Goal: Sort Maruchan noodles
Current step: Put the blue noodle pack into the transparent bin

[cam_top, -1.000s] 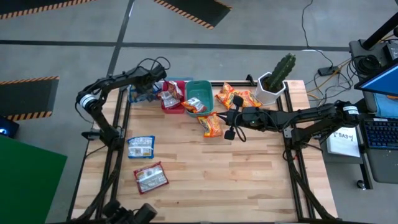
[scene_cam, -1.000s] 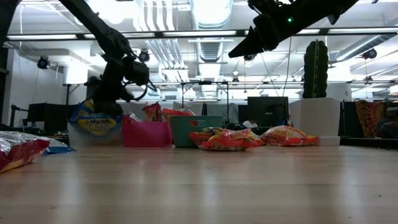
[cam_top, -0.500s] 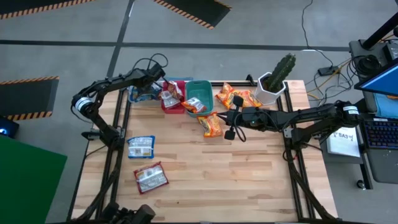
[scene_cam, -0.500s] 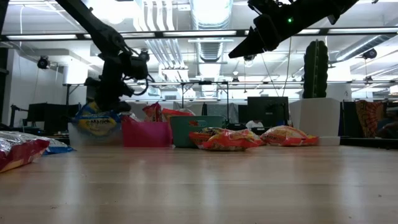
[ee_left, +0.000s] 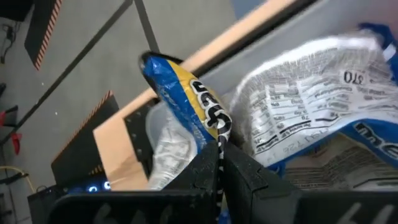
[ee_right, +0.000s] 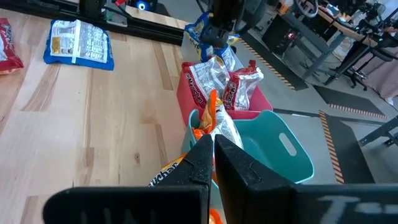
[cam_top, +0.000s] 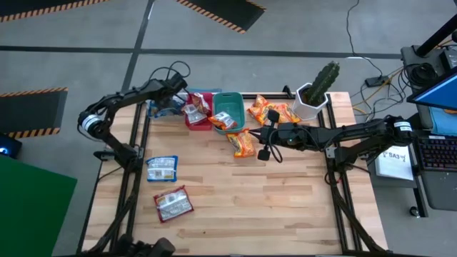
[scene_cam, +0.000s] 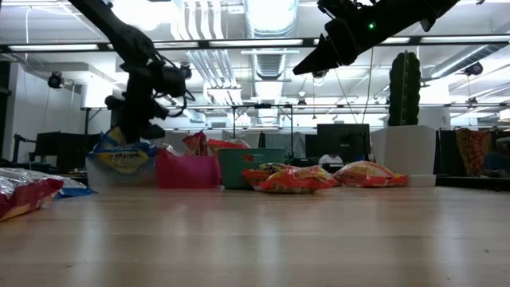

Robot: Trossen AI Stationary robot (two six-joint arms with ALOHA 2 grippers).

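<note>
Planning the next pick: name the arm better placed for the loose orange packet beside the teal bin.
Right. The right gripper, shut and empty, hovers next to that orange packet. The left gripper is over the clear bin.

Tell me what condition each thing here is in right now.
Left gripper: shut, over the clear bin.
Right gripper: shut, empty, above the table.
Clear bin: holds blue packets.
Red bin: holds red packets.
Teal bin: one orange packet inside.
Blue packet: flat on table.
</note>
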